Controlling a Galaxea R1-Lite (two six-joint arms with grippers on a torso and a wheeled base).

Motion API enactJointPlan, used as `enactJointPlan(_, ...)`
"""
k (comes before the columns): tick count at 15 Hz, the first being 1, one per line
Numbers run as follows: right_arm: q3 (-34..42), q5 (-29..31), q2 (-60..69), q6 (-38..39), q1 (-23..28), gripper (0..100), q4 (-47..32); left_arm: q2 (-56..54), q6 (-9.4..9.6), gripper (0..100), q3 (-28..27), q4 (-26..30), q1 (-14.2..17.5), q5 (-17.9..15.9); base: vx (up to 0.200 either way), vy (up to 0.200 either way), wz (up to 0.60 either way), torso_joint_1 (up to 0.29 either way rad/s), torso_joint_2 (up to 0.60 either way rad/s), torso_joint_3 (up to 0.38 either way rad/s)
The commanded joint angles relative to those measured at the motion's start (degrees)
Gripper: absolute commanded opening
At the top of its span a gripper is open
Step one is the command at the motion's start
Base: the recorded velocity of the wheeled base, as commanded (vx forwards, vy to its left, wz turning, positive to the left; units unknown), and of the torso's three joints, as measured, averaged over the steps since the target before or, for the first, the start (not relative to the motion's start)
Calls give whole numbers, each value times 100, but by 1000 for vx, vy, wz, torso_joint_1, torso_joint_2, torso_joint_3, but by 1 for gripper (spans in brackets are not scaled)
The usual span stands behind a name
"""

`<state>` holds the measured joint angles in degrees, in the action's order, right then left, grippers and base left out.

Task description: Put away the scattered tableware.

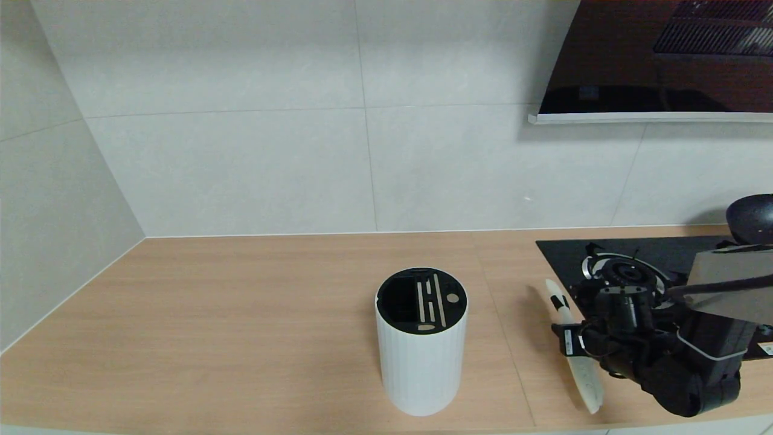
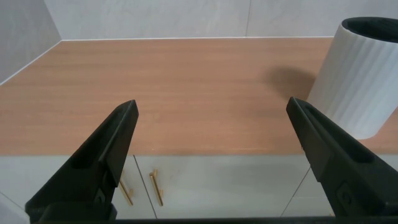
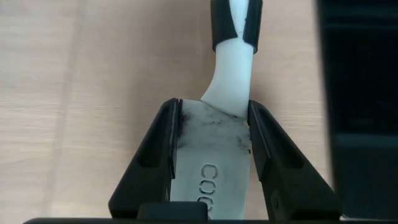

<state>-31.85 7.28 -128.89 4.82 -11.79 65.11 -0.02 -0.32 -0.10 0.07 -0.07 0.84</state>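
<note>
While the right gripper (image 1: 574, 341) sits at four o'clock in the head view, its fingers clamped against both sides of the white knife (image 1: 587, 374) held above the wooden counter (image 1: 241, 314), the white ribbed utensil holder (image 1: 421, 350) with a black slotted top stands upright near six o'clock, well apart from the knife. The left gripper (image 2: 211, 109) hangs with fingers spread wide by the counter's front edge, above pale cabinet doors (image 2: 205, 186) with gold handles (image 2: 155, 186). Grey wall tiles (image 1: 241, 151) fill the background, with a black hob (image 1: 567, 254) at three o'clock beside the knife and a dark range hood (image 1: 652, 60) at two o'clock.
</note>
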Motion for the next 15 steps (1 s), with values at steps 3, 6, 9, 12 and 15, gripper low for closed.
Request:
enactJointPlan(3, 557, -69, 2079, -24, -465, 0, -148, 2, 32, 100, 1, 1, -1, 4, 0, 0, 0, 0, 0, 0)
enactJointPlan(6, 540, -104, 2764, -200, -676, 0, -262, 2, 93, 100, 1, 1, -1, -5, 0, 0, 0, 0, 0, 0)
enactJointPlan(9, -84, -244, 3230, -622, -887, 0, -570, 64, 234, 100, -658, 98, -1, -954, 0, 0, 0, 0, 0, 0)
enactJointPlan(12, -1209, -209, 3634, -622, -1449, 0, -1844, 2059, 225, 100, -2372, 652, -81, -2141, 0, 0, 0, 0, 0, 0)
enactJointPlan(15, -1842, -33, 3801, -605, -2275, 0, -2644, 4239, 225, 100, -3866, 643, -186, -2826, 0, 0, 0, 0, 0, 0)
